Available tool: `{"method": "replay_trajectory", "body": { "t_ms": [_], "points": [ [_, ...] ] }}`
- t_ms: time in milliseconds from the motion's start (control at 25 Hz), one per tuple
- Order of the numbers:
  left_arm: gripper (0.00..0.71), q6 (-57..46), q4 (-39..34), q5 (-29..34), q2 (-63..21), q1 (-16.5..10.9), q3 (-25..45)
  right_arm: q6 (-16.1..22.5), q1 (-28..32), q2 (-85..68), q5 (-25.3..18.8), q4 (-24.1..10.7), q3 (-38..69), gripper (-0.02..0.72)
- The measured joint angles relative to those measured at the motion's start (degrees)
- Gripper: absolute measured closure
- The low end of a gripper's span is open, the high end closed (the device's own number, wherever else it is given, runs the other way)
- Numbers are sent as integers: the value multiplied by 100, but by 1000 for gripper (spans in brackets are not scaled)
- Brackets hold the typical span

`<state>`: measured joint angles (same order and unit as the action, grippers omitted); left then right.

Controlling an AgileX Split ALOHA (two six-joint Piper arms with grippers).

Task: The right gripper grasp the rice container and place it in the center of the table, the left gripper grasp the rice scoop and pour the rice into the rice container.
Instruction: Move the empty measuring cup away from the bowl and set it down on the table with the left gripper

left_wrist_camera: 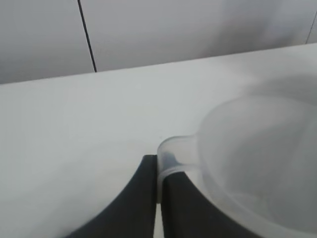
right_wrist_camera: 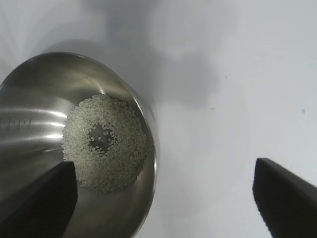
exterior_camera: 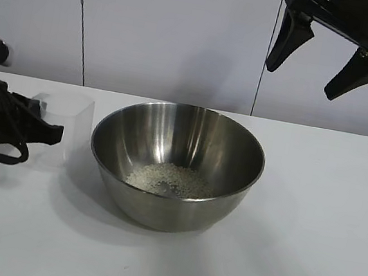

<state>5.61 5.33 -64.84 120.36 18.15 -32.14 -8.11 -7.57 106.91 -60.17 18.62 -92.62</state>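
The steel rice container (exterior_camera: 175,165) stands at the middle of the white table (exterior_camera: 311,221) with a low heap of rice (exterior_camera: 172,180) in its bottom. The rice also shows in the right wrist view (right_wrist_camera: 105,144), inside the container (right_wrist_camera: 29,109). The translucent rice scoop (exterior_camera: 66,123) is held upright just above the table just left of the container. My left gripper (exterior_camera: 52,132) is shut on the scoop's handle (left_wrist_camera: 171,158), and the scoop's bowl (left_wrist_camera: 262,158) looks empty. My right gripper (exterior_camera: 318,65) hangs open and empty high above the container's right side.
A white panelled wall (exterior_camera: 173,31) stands behind the table. The left arm's black cables (exterior_camera: 1,144) hang above the table at the left edge. Bare tabletop lies right of and in front of the container.
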Motion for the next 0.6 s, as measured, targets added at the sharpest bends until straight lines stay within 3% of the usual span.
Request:
{"method": "replay_trajectory", "body": {
  "t_ms": [400, 520, 600],
  "points": [
    [698, -55, -140, -160, 252, -10, 0, 0, 0, 0, 5, 0, 0, 42],
    [628, -55, -178, -141, 282, -10, 0, 0, 0, 0, 5, 0, 0, 42],
    [520, -55, -247, -112, 290, -10, 0, -1, 0, 0, 5, 0, 0, 42]
  ]
}}
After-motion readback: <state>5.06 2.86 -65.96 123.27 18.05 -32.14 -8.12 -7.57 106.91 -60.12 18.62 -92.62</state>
